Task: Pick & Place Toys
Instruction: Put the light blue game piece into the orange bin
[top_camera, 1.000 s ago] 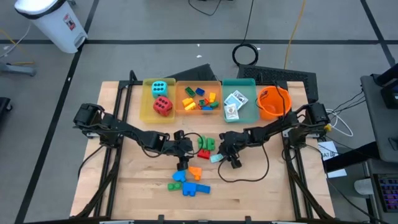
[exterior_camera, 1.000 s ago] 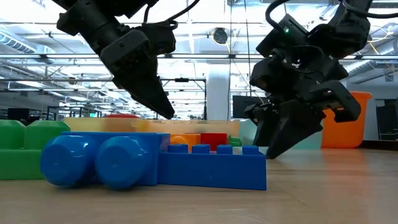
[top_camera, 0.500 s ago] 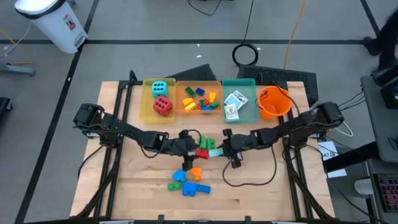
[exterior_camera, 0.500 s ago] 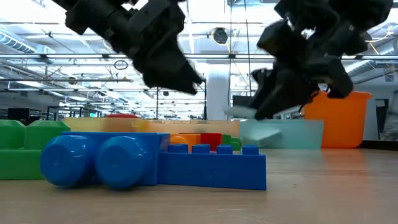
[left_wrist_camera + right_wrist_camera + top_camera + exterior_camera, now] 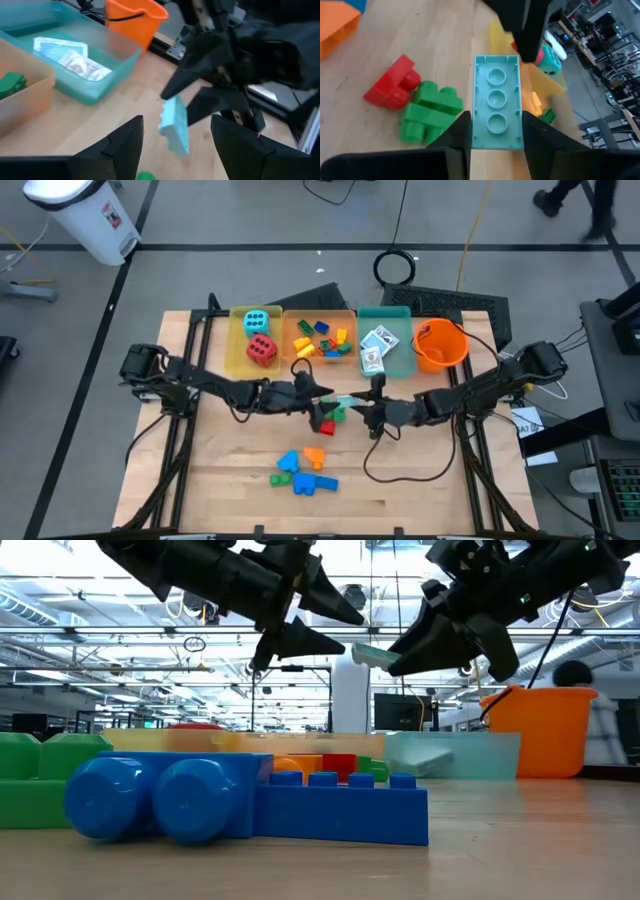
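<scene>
Directly ahead — left gripper (image 5: 520, 22); red brick (image 5: 390, 85) below.

One camera looks straight down on the whole wooden counter (image 5: 400, 480). Another sits at counter height, close behind a large blue plastic brick (image 5: 250, 808). Each wrist camera looks past its fingers; both show the pale teal plastic brick (image 5: 497, 102).

Two dark, cable-draped jointed arms

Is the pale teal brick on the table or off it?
Off it. The right end effector is shut on the teal brick, which shows in the air well above the tabletop.
</scene>
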